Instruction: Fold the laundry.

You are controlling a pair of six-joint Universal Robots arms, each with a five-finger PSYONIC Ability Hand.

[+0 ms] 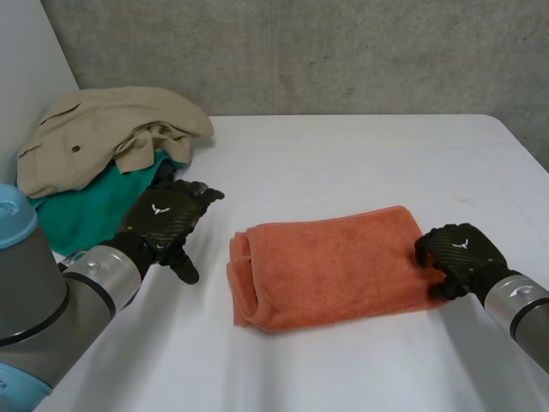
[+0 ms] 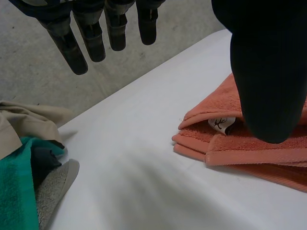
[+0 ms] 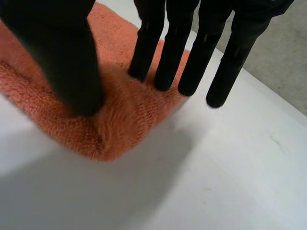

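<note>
Lying folded near the middle of the surface (image 1: pixel 360 163), the orange towel (image 1: pixel 330 262) is showing its stacked layers at the end nearest the left robot hand (image 1: pixel 163 219). In the left wrist view, a small white label (image 2: pixel 219 123) is peeking out between those layers.

Left robot hand: it is hovering above the surface, beside the layered end of the towel and apart from it. Its fingers (image 2: pixel 93 43) are hanging straight and slightly spread, and its thumb (image 2: pixel 268 72) is standing apart from them. The hand is wide and is holding nothing.

Right robot hand (image 1: pixel 459 253): it is resting on the opposite end of the towel, at the corner nearer the robot. In the right wrist view, its fingers (image 3: pixel 168 52) are reaching down straight, most of the tips touching the towel close to its edge and the outermost one pointing at the bare surface just beside it. The thumb (image 3: pixel 67 57) is pressing on the towel apart from the fingers. The pile is bulging a little between thumb and fingers, but the hand is not gripping it.

Remaining laundry: a heap is sitting at the far left corner of the surface, well apart from the towel. A beige garment (image 1: pixel 103 129) is lying on top of a green cloth (image 1: pixel 86 210).
</note>
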